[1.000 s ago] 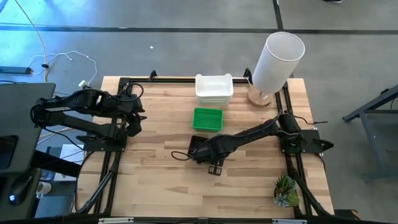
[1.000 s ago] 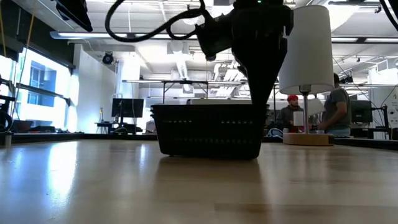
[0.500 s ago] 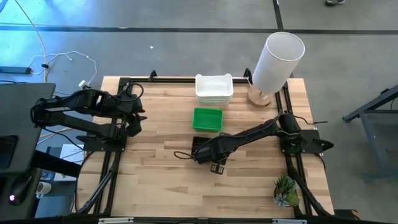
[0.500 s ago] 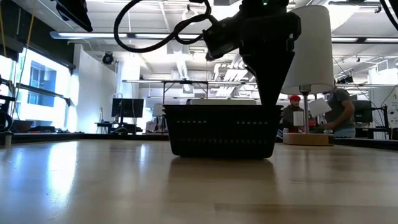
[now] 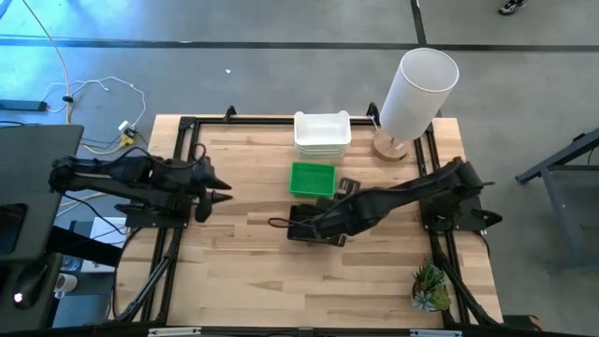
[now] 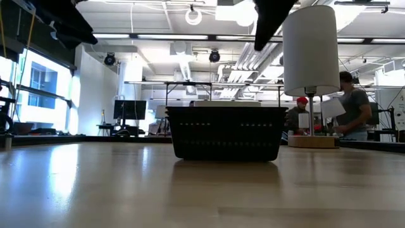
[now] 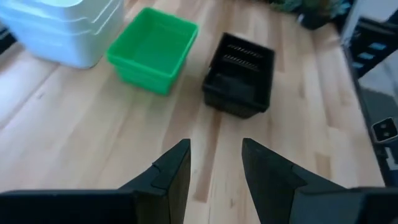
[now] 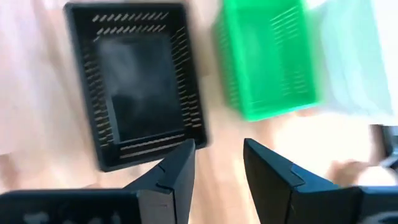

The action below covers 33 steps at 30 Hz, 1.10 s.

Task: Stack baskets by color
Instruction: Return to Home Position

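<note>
A black basket (image 8: 138,93) with slotted sides rests flat on the wood near the table's middle (image 6: 224,133), also seen in the left wrist view (image 7: 239,76). Just beyond it stands a green basket (image 5: 313,178), and beyond that a stack of white baskets (image 5: 322,134). My right gripper (image 8: 217,168) hovers open above the black basket's right side (image 5: 329,217), with nothing between its fingers. My left gripper (image 7: 214,168) is open at the table's left (image 5: 220,197), tipped down toward the baskets and well short of them.
A tall white cylinder on a round wooden foot (image 5: 412,94) stands at the far right corner. A small potted plant (image 5: 430,288) sits at the near right. Bare wood lies left of and in front of the baskets. People stand in the room beyond the table (image 6: 351,104).
The black basket slid a little toward the table's right edge with my right gripper at its right end. That gripper then rose clear of it, and the basket stayed put. My left gripper sank and tipped downward, reaching slightly toward the table's middle.
</note>
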{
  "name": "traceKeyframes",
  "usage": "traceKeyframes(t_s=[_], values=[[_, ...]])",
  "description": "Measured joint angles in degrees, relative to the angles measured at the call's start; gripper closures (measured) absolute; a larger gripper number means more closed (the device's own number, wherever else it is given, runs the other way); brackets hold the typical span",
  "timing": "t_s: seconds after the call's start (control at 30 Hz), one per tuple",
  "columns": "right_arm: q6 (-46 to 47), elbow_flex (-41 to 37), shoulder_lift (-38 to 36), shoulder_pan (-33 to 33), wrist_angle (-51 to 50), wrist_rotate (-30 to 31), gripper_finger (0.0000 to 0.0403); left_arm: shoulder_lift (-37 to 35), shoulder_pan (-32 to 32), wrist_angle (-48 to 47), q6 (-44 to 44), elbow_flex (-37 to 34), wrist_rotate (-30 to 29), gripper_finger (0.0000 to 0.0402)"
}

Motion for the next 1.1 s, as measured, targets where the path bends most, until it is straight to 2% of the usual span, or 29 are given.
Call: traceKeyframes(t_s=[0.2,0.4,0.5,0.63,0.83,1.0,1.1], values=[[3.25,0.00,-4.49,1.57,-5.46,9.47,0.0279,-4.94,-1.55,9.28,-0.04,-8.86,-0.20,0.0271],[13.65,0.00,-6.08,3.67,-14.70,15.38,0.0279,-8.94,-3.71,21.61,0.02,-18.37,2.09,0.0271],[16.89,-0.14,-6.08,4.85,-15.97,17.21,0.0279,-10.19,-4.48,28.08,0.05,-22.83,2.82,0.0271],[18.71,-2.50,-6.14,5.21,-15.85,17.25,0.0279,-11.04,-4.87,35.56,1.33,-27.68,3.41,0.0271],[22.84,-11.10,-8.10,4.01,-16.04,15.88,0.0279,-10.98,-4.85,42.89,1.57,-32.95,8.45,0.0271],[26.14,-20.10,-14.14,2.43,-15.32,12.94,0.0279,-10.98,-4.66,46.75,0.64,-36.17,7.89,0.0271],[27.04,-25.59,-19.49,2.24,-11.32,12.87,0.0279,-11.00,-4.63,49.17,0.83,-37.82,7.78,0.0271]])
